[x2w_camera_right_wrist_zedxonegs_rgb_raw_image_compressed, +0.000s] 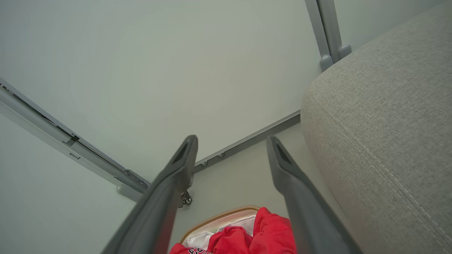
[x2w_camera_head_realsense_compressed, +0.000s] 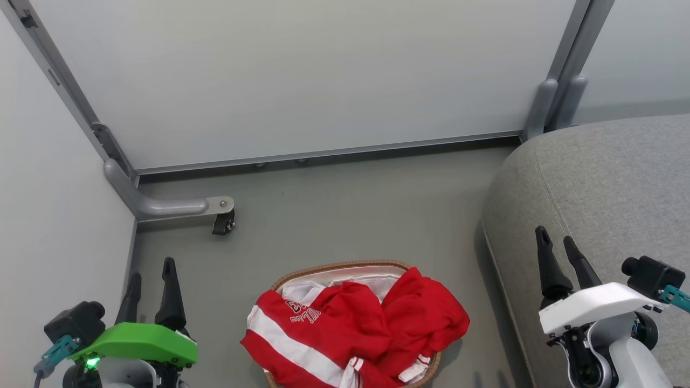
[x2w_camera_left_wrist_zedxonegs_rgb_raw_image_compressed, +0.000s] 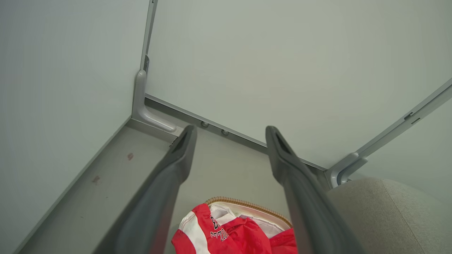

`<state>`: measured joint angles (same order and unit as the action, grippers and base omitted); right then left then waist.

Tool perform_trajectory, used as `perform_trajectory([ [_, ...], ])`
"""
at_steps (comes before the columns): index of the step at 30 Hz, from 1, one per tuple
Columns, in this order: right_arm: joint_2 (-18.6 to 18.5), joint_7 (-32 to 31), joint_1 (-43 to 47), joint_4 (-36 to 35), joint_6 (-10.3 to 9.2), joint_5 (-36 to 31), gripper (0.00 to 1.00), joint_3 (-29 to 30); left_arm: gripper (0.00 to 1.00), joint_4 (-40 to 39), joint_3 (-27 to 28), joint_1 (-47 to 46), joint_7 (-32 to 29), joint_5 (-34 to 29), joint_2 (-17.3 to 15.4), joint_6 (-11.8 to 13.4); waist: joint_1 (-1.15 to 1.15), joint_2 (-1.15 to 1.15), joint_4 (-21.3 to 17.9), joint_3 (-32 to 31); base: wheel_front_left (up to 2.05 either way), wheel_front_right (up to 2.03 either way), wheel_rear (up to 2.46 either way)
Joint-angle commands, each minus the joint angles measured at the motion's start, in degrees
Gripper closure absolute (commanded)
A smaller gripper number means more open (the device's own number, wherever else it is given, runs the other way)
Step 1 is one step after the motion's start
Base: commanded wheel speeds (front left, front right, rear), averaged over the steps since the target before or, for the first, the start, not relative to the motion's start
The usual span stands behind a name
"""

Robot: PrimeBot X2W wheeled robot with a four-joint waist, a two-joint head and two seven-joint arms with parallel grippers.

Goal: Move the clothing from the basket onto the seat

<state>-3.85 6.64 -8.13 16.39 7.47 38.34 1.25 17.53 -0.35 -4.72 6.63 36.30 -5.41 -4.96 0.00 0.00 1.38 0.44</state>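
Dark left pincer [x2w_camera_head_realsense_compressed: 152, 268], green housing [x2w_camera_head_realsense_compressed: 135, 342]

The clothing [x2w_camera_head_realsense_compressed: 356, 328] is bright red with broad white stripes and small white lettering. The basket [x2w_camera_head_realsense_compressed: 334, 265] has a brown woven rim and a white liner [x2w_camera_head_realsense_compressed: 372, 281]. The seat [x2w_camera_head_realsense_compressed: 604, 183] is light grey, and the floor [x2w_camera_head_realsense_compressed: 350, 215] is a darker grey. The left tool [x2w_camera_head_realsense_compressed: 152, 269] is dark grey and bright green. The right tool [x2w_camera_head_realsense_compressed: 555, 235] is dark grey and white.

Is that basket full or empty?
Full: crumpled red clothing heaps above the basket rim and spills over its edge.
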Motion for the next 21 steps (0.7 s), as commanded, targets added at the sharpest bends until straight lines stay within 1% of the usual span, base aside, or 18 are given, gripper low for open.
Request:
perform_trajectory([
  [1, -0.47, 0.58, -1.50, -0.66, 0.03, -2.15, 0.00, -0.35, 0.00, -0.63, -0.29, -0.55, 0.61, -1.97, -0.72, 0.17, 0.00, 0.00, 0.04, 0.03, 0.00, 0.00, 0.00],
  [12, -0.25, 2.30, -2.32, -1.25, 0.03, -9.23, 0.00, -1.14, 0.00, -1.03, -0.97, -0.86, 2.29, -9.07, -0.91, 0.28, 0.00, 0.00, 0.35, 0.23, 0.00, 0.00, 0.00],
  [14, -0.43, 2.83, -2.47, -1.02, 0.02, -11.64, 0.00, -1.53, 0.00, -1.20, -1.13, -1.21, 2.89, -11.42, -0.96, 0.06, 0.00, 0.00, 0.51, 0.27, 0.00, 0.00, 0.00],
  [21, -0.33, 3.85, -3.13, -1.19, 0.03, -15.62, 0.00, -1.67, 0.00, -1.02, -1.30, -1.22, 3.81, -15.39, -0.97, -0.01, 0.00, 0.00, 0.54, 0.30, 0.00, 0.00, 0.00],
])
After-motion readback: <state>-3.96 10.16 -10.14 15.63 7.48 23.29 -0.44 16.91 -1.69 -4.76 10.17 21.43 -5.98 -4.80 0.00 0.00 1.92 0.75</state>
